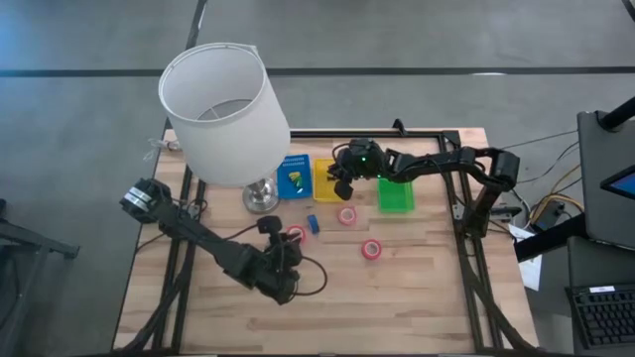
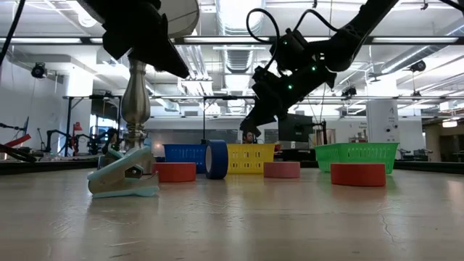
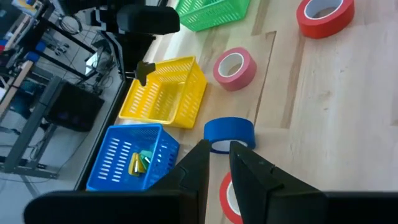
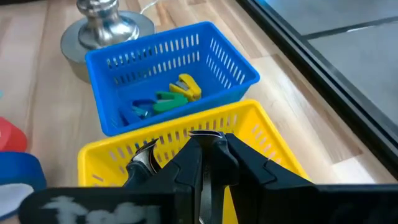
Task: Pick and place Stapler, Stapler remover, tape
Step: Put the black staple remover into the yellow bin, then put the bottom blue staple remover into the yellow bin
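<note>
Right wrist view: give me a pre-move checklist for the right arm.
1. right gripper shut on the stapler remover: ok.
2. Gripper positioned over the yellow basket: ok.
3. Height above the basket floor: cannot tell.
4. blue basket beside the drop spot, not under it: ok.
5. left gripper well away, by a red tape roll: ok.

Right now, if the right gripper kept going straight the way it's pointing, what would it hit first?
Most likely the yellow basket. The right gripper hangs over it, holding a small silvery metal piece, with the basket's inside just past its fingertips. The blue basket lies beyond. Depth is hard to judge.
</note>
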### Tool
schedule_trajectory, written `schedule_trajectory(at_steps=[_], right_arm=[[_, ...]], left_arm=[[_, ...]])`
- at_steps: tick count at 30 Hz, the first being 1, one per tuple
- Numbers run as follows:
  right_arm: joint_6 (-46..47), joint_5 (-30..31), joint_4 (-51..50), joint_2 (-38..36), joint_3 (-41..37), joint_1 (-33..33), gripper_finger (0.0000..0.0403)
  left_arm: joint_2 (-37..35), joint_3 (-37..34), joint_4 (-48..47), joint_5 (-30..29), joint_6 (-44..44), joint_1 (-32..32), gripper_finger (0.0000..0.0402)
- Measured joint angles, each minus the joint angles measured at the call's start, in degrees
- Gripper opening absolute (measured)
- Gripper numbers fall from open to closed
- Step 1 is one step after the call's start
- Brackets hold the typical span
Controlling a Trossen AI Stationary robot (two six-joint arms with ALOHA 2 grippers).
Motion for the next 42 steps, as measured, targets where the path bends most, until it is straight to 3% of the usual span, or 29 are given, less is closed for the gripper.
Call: schedule_trajectory(at_steps=[6,19,29,34,42], right_arm=[[2.28,0.15,0.14,0.18,-0.02,0.0,0.0054],[2.34,0.17,3.92,8.38,4.62,-0.39,0.0054],[3.69,0.53,-6.66,15.28,12.78,-1.93,0.0058],[0.52,1.94,-14.75,18.71,18.22,-1.79,0.0086],[-2.44,1.7,-21.74,15.96,21.31,-1.43,0.0132]], left_arm=[[0.0,0.75,0.04,0.04,2.83,0.95,0.0067],[0.0,1.4,0.07,2.36,7.75,2.94,0.0067],[0.0,1.4,0.28,2.38,6.65,3.09,0.0067],[0.0,1.4,0.36,3.75,5.35,3.09,0.0067],[0.0,1.26,0.49,4.28,3.03,3.04,0.0067]])
